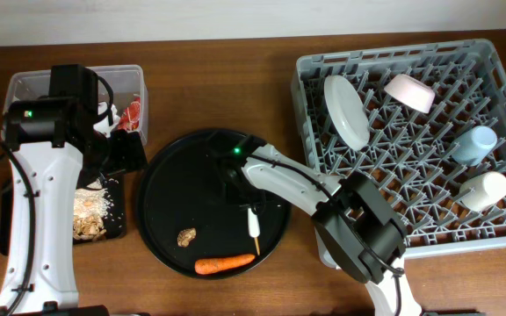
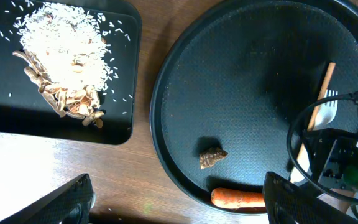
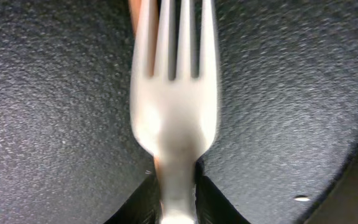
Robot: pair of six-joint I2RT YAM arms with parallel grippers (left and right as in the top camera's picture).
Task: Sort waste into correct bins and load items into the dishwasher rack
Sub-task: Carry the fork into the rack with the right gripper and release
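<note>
My right gripper (image 1: 244, 200) is closing on the white fork (image 3: 174, 93) low over the round black tray (image 1: 161, 202). The chopstick (image 2: 322, 92) lies under the fork. A carrot (image 1: 224, 263) and a brown lump (image 1: 186, 236) lie at the tray's front. My left gripper (image 2: 179, 208) is open and empty, above the table between the shallow black tray (image 2: 120, 118) holding rice scraps (image 2: 61, 56) and the round tray. The clear tub (image 1: 25, 83) holds the red wrapper (image 1: 131, 114); the napkin is mostly hidden by my left arm. The rack (image 1: 310, 66) holds plate (image 1: 345, 110), bowl (image 1: 409, 91), blue cup (image 1: 473, 145) and cream cup (image 1: 484, 190).
The rack fills the right side of the table. My right arm reaches across its front left corner to the round tray. My left arm stands over both bins at the far left.
</note>
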